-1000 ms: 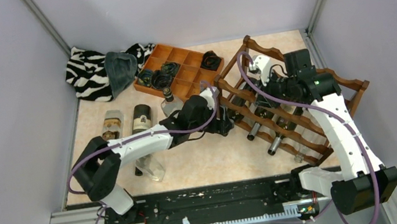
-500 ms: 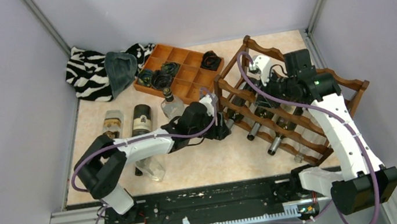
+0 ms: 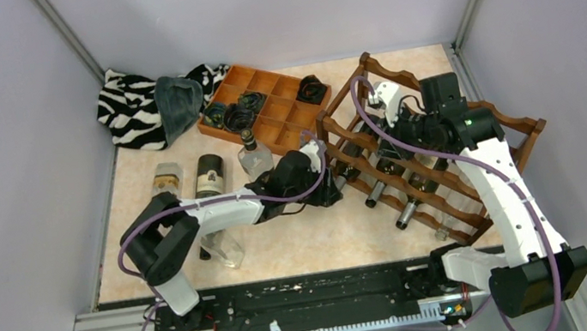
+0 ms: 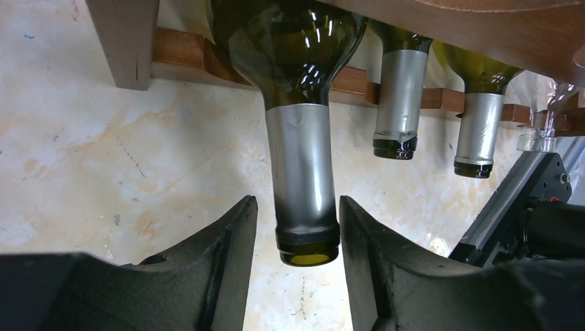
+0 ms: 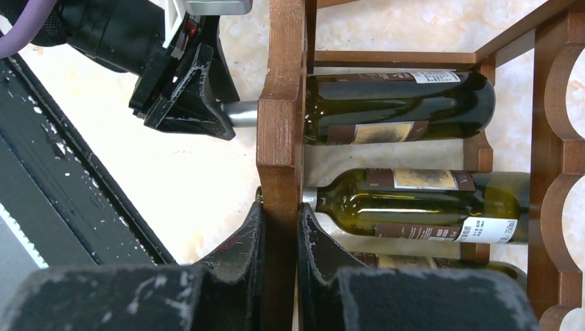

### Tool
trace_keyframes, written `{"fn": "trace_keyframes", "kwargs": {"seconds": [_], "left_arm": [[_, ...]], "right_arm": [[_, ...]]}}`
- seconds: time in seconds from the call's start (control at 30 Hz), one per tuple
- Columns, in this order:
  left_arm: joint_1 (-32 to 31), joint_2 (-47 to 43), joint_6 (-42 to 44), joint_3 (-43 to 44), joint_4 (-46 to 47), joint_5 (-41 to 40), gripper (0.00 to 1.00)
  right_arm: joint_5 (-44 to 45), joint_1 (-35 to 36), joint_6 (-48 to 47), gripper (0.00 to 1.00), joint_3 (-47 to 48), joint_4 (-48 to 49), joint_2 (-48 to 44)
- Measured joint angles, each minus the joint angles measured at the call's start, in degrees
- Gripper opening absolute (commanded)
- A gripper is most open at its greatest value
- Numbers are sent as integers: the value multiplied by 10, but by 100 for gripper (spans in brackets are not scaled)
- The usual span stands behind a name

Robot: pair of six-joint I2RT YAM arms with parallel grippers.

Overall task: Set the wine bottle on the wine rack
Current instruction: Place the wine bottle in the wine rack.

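The dark green glass wine bottle with the shiny silver neck (image 4: pixel 296 55) lay on its side in the reddish-brown wooden wine rack with wavy rails (image 5: pixel 279 131). Its fat part rested inside the frame and its neck poked out the front, low over the pale, stone-patterned table top (image 4: pixel 103 138). The left gripper (image 4: pixel 296 203) had its two black fingers on either side of that neck, close to the mouth. The jaws were not clamped. A thin slice of table showed between one finger and the foil, and the other finger looked very near or just touching. The right gripper (image 5: pixel 279 221) was pinched tight on one wavy rail of the wine rack, so it seemed to be holding the frame steady. The bottle looked almost home, so the job now was likely a last nudge or a tidy grip to seat it. To do that well, the left fingers should meet the neck evenly on both sides and not on the slippery lip. Any push should go straight along the bottle, slowly, so it slides in its groove. It must not swing sideways into the two other green bottles with silver necks (image 4: pixel 394 103) just beside it. The right gripper should hold on, or the rack could slide away.
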Motion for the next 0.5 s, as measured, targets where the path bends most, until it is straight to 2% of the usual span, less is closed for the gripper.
{"fn": "trace_keyframes", "kwargs": {"seconds": [0.03,0.1,0.17,0.27,0.5], "left_arm": [[0,0,0,0,3,1,41],[0,0,0,0,8,5,17],[0,0,0,0,12,7,3],[0,0,-2,0,12,9,0],[0,5,-28,-7,29,9,0]], "right_arm": [[0,0,0,0,0,0,0],[0,0,0,0,0,0,0],[0,0,0,0,0,0,0],[0,0,0,0,0,0,0],[0,-1,0,0,-2,2,-1]]}}
